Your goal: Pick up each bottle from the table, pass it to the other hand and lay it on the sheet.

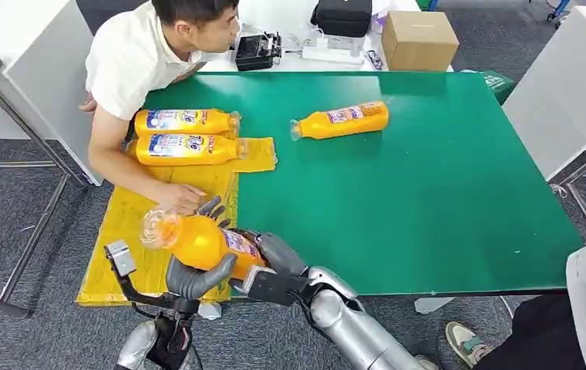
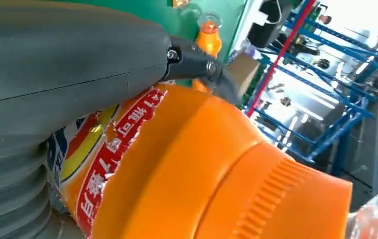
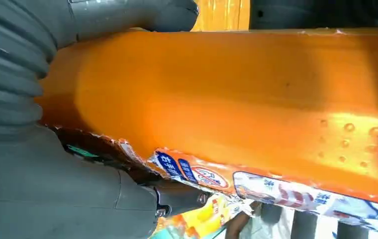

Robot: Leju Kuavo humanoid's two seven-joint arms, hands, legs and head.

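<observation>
An orange bottle (image 1: 197, 239) with a clear cap hangs above the near part of the yellow sheet (image 1: 124, 223). Both hands are on it. My left hand (image 1: 196, 279) wraps it from below near the neck, and my right hand (image 1: 274, 266) grips its base end. The left wrist view shows the bottle's shoulder and cap (image 2: 192, 164) beyond that hand's thumb (image 2: 67, 59). In the right wrist view the labelled body (image 3: 227, 99) lies against my right hand (image 3: 38, 189). Two bottles (image 1: 186, 121) (image 1: 186, 149) lie side by side on the sheet's far end. One more bottle (image 1: 341, 120) lies on the green table (image 1: 429, 193).
A person leans over the table's left side, one hand (image 1: 178, 198) resting on the sheet just beyond the held bottle. A cardboard box (image 1: 419, 38) and dark gear stand behind the table. Another person's leg and shoe (image 1: 467, 339) are at the near right corner.
</observation>
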